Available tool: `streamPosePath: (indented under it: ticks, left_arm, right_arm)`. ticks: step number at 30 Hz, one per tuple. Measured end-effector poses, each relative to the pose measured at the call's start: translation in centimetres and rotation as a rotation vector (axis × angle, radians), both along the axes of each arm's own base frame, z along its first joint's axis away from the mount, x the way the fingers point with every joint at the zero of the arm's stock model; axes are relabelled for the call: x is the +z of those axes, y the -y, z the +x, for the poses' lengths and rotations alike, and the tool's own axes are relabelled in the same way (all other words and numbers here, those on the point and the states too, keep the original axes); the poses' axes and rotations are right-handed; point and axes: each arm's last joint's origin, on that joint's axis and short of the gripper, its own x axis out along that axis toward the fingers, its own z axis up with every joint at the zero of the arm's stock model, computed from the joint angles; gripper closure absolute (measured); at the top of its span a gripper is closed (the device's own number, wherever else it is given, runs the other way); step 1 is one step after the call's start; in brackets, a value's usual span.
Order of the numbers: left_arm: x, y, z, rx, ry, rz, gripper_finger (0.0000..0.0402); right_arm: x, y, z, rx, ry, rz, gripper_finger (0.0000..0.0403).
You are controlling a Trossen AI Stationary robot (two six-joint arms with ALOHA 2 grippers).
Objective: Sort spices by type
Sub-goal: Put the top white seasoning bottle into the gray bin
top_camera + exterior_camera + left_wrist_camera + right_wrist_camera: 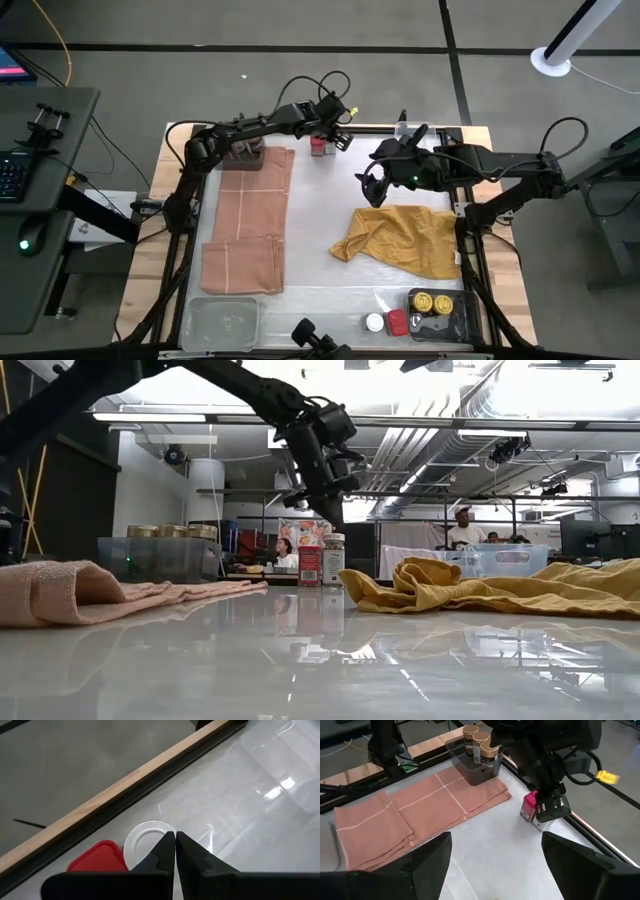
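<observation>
Two small spice jars stand side by side at the table's far edge, one with a red lid [316,146] [99,860] and one with a white lid [326,146] [145,840]. My left gripper [335,122] [175,836] is shut and points down, close above the white-lidded jar [333,560]; the red-lidded jar [310,565] stands beside it. My right gripper [372,185] [495,870] is open and holds nothing, over the table between these jars and the mustard-yellow cloth [405,240]. Three tan-lidded jars [479,747] stand in a clear tray [245,155]. My left gripper comes from above with its shut fingertips [167,842] over the near rim of the white lid [140,835]. Whether they touch the lid I cannot tell. The jar stands upright on the table.
A folded pink cloth [250,220] lies on the left, the tray of tan-lidded jars on its far end. Near the front edge are an empty clear tray [220,320], a tray with yellow-gold lids [432,301], and a white-lidded and a red-lidded jar. People show beyond the table.
</observation>
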Motion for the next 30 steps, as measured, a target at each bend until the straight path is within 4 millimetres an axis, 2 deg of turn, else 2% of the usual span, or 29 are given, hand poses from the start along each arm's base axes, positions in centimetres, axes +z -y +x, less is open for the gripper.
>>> streamPosePath:
  ticks: [5,11,18,24,27,30]
  left_arm:
    - [-0.8,-0.2,0.2,0.044,-0.008,-0.002,0.0401]
    - [-0.8,0.0,0.2,0.098,-0.034,0.051,0.0401]
    - [-0.7,0.2,0.3,0.113,-0.029,0.067,0.0401]
    - [-1.5,0.4,0.4,0.114,-0.057,0.037,0.0401]
    - [-1.7,1.0,0.5,0.087,-0.064,0.006,0.0401]
    - [-1.6,2.7,1.2,0.032,-0.064,-0.016,0.0401]
  right_arm:
    - [0.0,0.0,0.0,-0.007,0.005,0.008,0.0098]
    - [0.0,0.0,0.0,-0.008,0.004,0.008,0.0098]
    - [0.0,0.0,0.0,-0.006,0.002,0.006,0.0098]
    - [0.0,0.0,0.0,-0.005,0.001,0.004,0.0098]
    - [0.0,0.0,0.0,-0.005,0.000,0.004,0.0098]
    - [0.0,0.0,0.0,-0.005,-0.001,0.004,0.0098]
